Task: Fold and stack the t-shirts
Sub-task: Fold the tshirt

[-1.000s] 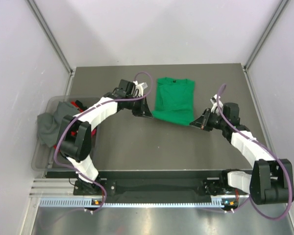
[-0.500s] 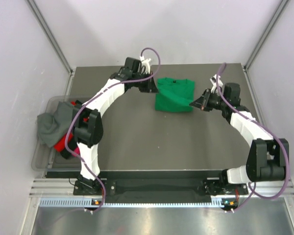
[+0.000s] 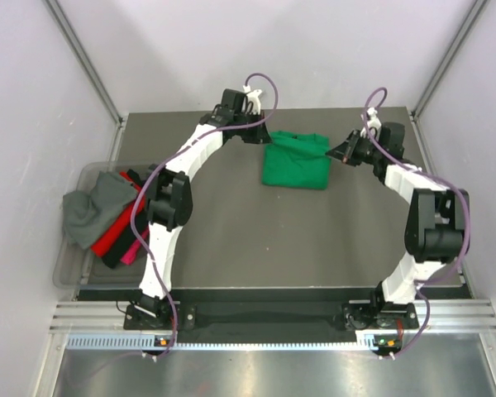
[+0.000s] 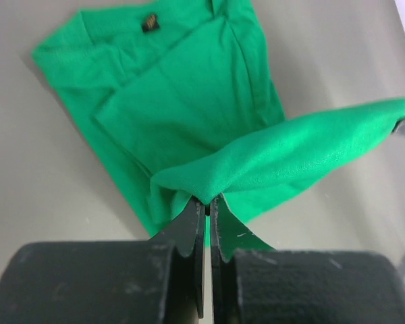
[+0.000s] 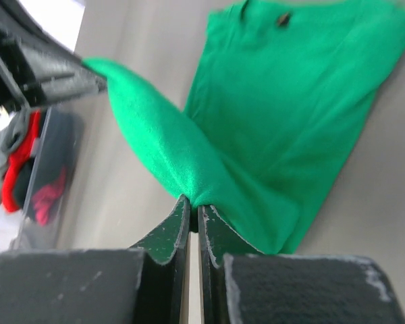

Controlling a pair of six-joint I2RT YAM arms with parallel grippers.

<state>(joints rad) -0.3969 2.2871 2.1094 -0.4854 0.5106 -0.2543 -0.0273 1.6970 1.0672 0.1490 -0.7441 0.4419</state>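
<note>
The green t-shirt [image 3: 295, 162] lay near the surface's [image 3: 256, 231] far edge, with the left gripper [image 4: 207, 200] and right gripper [image 5: 193, 206] each clamped on its raised fold. Other t-shirts [image 3: 91, 211] filled the bin [image 3: 66, 269] at the left edge. The wrist and overhead views showed the pinches.

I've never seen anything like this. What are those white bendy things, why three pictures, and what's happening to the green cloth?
They are a left arm and a right arm of a robot, bolted to a table. The wide picture comes from a camera overhead; each close-up comes from a camera on one wrist. A green t-shirt lies on the table. The left tool and right tool each pinch its edge, raised off the table. A clear bin at the left holds grey, red and pink clothes.
</note>
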